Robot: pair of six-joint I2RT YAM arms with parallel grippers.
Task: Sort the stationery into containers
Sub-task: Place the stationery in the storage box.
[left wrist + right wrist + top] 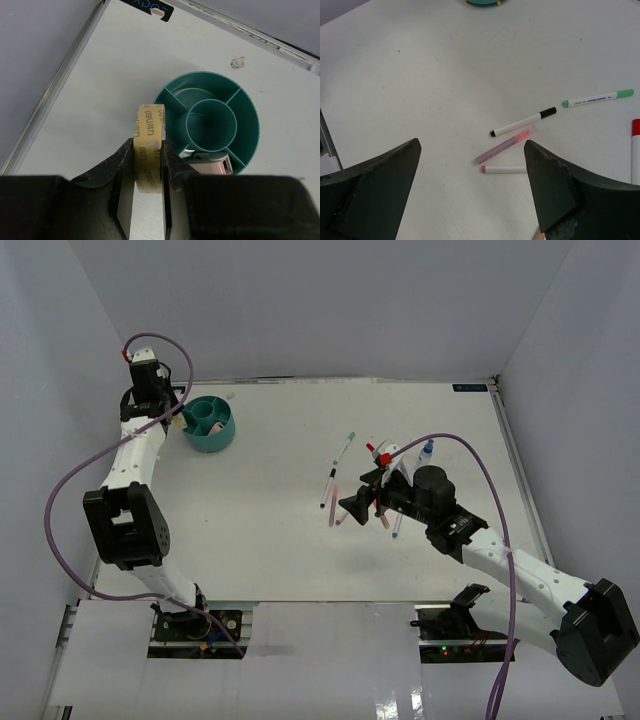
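My left gripper (147, 152) is shut on the cream tape roll (149, 119), held upright just left of the round teal container (172, 90), near its rim. A pink stapler-like piece (212, 162) lies in that container's near compartment. In the top view the container (210, 435) sits at the far left with the left gripper (179, 421) beside it. My right gripper (471, 147) hangs open above loose markers: black-capped (522, 122), purple-pink (504, 146), pink-ended white (502, 169), green-capped (597, 98) and red-capped (635, 150).
The markers lie in a cluster at the table's centre right, around the right gripper (358, 502). A small blue-capped bottle (427, 450) lies just behind it. A raised table edge (55, 95) runs close to the left of the container.
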